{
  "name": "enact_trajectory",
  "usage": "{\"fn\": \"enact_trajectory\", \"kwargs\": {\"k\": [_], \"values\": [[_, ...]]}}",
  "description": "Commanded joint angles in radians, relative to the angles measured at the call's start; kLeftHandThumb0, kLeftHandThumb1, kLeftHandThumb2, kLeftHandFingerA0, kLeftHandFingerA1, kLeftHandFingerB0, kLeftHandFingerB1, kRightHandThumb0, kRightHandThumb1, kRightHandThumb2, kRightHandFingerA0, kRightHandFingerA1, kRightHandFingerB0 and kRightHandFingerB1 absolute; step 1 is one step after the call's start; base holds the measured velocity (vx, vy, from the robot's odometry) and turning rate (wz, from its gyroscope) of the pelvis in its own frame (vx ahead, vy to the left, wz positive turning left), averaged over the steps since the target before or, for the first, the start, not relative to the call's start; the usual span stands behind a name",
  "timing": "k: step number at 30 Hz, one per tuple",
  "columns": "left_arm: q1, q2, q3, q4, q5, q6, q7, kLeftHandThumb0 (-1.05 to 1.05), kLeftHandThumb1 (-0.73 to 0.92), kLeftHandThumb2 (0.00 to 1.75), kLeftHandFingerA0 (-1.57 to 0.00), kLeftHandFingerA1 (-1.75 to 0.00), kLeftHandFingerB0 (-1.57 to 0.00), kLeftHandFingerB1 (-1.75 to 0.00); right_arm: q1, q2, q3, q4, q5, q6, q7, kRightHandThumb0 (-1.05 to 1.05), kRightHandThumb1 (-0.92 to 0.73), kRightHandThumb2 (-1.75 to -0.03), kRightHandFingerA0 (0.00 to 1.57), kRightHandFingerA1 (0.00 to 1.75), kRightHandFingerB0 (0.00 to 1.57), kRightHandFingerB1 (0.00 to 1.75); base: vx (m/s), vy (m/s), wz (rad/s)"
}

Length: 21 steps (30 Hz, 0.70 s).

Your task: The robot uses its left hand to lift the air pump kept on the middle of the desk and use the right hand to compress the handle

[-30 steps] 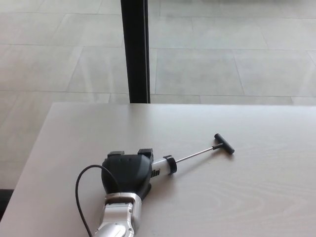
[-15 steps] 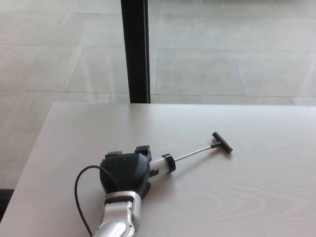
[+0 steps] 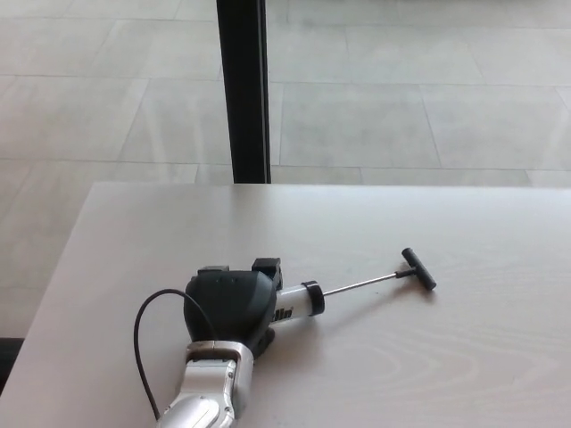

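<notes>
Pale wood-grain desk (image 3: 428,357), tiled floor (image 3: 375,116) beyond far edge. Air pump (image 3: 308,299) lies on desk near middle, rod drawn out, T-handle (image 3: 418,268) pointing right. Left hand (image 3: 230,308) over pump barrel.

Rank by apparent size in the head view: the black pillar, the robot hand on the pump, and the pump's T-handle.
1. Black pillar, largest, though it stands farther back.
2. Left robot hand, closed around the air pump barrel; nearness to the camera enlarges it.
3. T-handle, clearly smallest.
</notes>
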Motion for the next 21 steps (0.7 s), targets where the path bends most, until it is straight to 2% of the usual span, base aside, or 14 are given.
{"fn": "enact_trajectory", "kwargs": {"k": [1,5,9,10,11,12,13,14,15,17,18,19,20,21], "values": [[0.011,0.111,-0.045,-0.224,-0.007,-0.166,-0.137,-0.19,0.66,1.03,-0.88,-1.75,-0.71,-1.41,-0.278,-0.11,0.031,-0.322,0.014,0.344,-0.176,-0.68,-0.92,-0.68,0.16,0.64,0.19,0.43,0.0,0.0,0.0],[0.019,0.13,-0.059,-0.303,0.018,-0.177,-0.122,-0.18,0.57,1.1,-0.88,-1.75,-0.74,-1.47,-0.358,-0.095,0.106,-0.428,-0.032,0.407,-0.155,-0.68,-0.92,-0.71,0.07,0.57,0.28,0.49,0.0,0.0,0.0],[0.036,0.141,-0.045,-0.365,-0.004,-0.197,-0.116,-0.13,0.58,1.07,-0.9,-1.75,-0.65,-1.64,-0.4,-0.092,0.174,-0.476,-0.063,0.469,-0.117,-0.73,-0.92,-0.79,0.12,0.57,0.15,0.39,0.0,0.0,0.0],[0.034,0.147,-0.046,-0.384,0.002,-0.194,-0.122,-0.14,0.6,1.04,-0.9,-1.75,-0.65,-1.59,-0.412,-0.086,0.187,-0.485,-0.046,0.483,-0.097,-0.35,-0.58,-1.17,0.04,0.54,0.0,0.5,0.0,0.0,0.0],[0.037,0.148,-0.032,-0.428,-0.012,-0.182,-0.152,-0.14,0.63,0.99,-0.87,-1.75,-0.63,-1.59,-0.424,-0.076,0.219,-0.48,-0.059,0.49,-0.078,-0.75,-0.92,-0.8,0.13,0.49,0.15,0.37,0.0,0.0,0.0],[0.036,0.149,-0.025,-0.437,-0.013,-0.196,-0.128,-0.12,0.58,1.02,-0.89,-1.75,-0.66,-1.59,-0.431,-0.069,0.23,-0.482,-0.051,0.509,-0.069,-0.35,-0.56,-1.16,0.02,0.52,0.0,0.49,0.0,0.0,0.0],[0.038,0.148,-0.008,-0.457,-0.022,-0.215,-0.092,-0.09,0.55,1.1,-0.92,-1.75,-0.7,-1.61,-0.444,-0.047,0.25,-0.46,-0.03,0.496,-0.039,-0.8,-0.81,-1.18,0.02,0.43,0.11,0.37,0.0,0.0,0.0],[0.038,0.149,0.002,-0.475,-0.028,-0.215,-0.093,-0.2,0.57,1.14,-1.23,-1.47,-0.93,-1.27,-0.448,-0.033,0.262,-0.442,-0.021,0.471,-0.017,-0.79,-0.92,-0.81,0.03,0.39,0.11,0.3,0.0,0.0,0.0],[0.037,0.149,0.011,-0.493,-0.035,-0.204,-0.111,-0.14,0.6,1.13,-0.91,-1.75,-0.72,-1.55,-0.453,-0.022,0.274,-0.427,-0.019,0.448,0.0,-0.79,-0.82,-1.19,0.01,0.41,0.12,0.35,0.0,0.0,0.0],[0.037,0.149,0.02,-0.507,-0.041,-0.195,-0.124,-0.14,0.6,1.13,-0.91,-1.75,-0.72,-1.55,-0.46,-0.014,0.288,-0.419,-0.017,0.445,0.005,-0.79,-0.82,-1.19,0.01,0.41,0.12,0.35,0.0,0.0,0.0],[0.037,0.147,0.034,-0.524,-0.049,-0.175,-0.143,-0.21,0.52,1.19,-1.23,-1.46,-0.98,-1.3,-0.461,0.003,0.314,-0.41,-0.026,0.428,0.015,-0.8,-0.79,-1.19,0.02,0.42,0.1,0.38,0.0,0.0,0.0],[0.038,0.146,0.042,-0.52,-0.059,-0.187,-0.131,-0.21,0.52,1.19,-1.23,-1.46,-0.98,-1.3,-0.462,0.01,0.326,-0.407,-0.033,0.42,0.015,-0.8,-0.79,-1.19,0.02,0.42,0.1,0.38,0.0,0.0,0.0],[0.029,0.144,0.051,-0.508,-0.061,-0.179,-0.139,-0.12,0.48,1.21,-0.94,-1.75,-0.72,-1.64,-0.462,0.04,0.347,-0.405,-0.012,0.393,0.039,-0.82,-0.92,-0.82,0.0,0.36,0.13,0.29,0.0,0.0,0.0],[0.035,0.145,0.054,-0.512,-0.061,-0.18,-0.142,-0.12,0.48,1.21,-0.94,-1.75,-0.72,-1.64,-0.463,0.041,0.352,-0.403,-0.013,0.395,0.039,-0.82,-0.92,-0.82,0.0,0.36,0.13,0.29,0.0,0.0,0.0]]}}
